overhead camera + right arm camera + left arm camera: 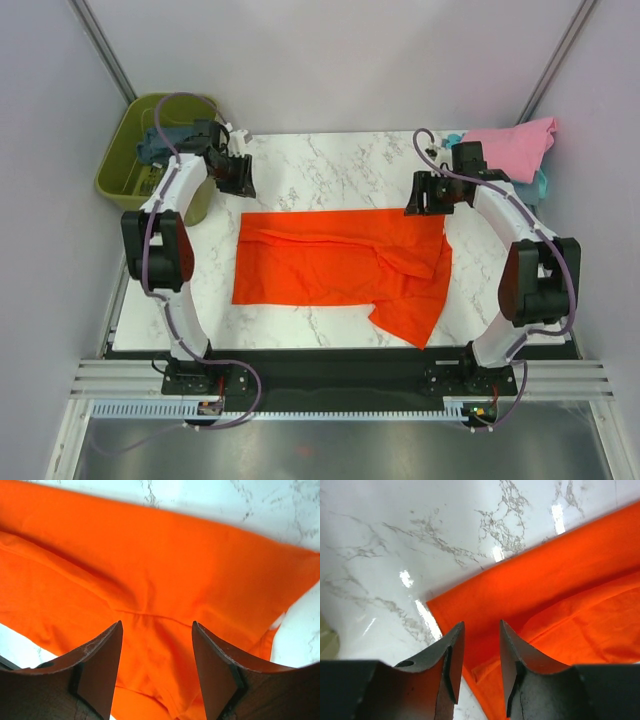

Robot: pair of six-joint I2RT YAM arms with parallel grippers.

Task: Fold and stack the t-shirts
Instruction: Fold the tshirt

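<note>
The orange-red t-shirt (340,265) lies spread on the marble table, partly folded, with a flap hanging toward the near right. My left gripper (240,180) is open and empty just above the shirt's far left corner (470,610). My right gripper (422,196) is open and empty above the shirt's far right edge (165,580). A pink t-shirt (510,145) lies at the far right corner, with a light teal one (540,185) under it. A dark slate-blue shirt (160,140) sits in the basket.
An olive-green plastic basket (125,160) stands on the table's far left corner. Bare marble table (330,160) lies behind the orange shirt. Grey walls close in the back and sides.
</note>
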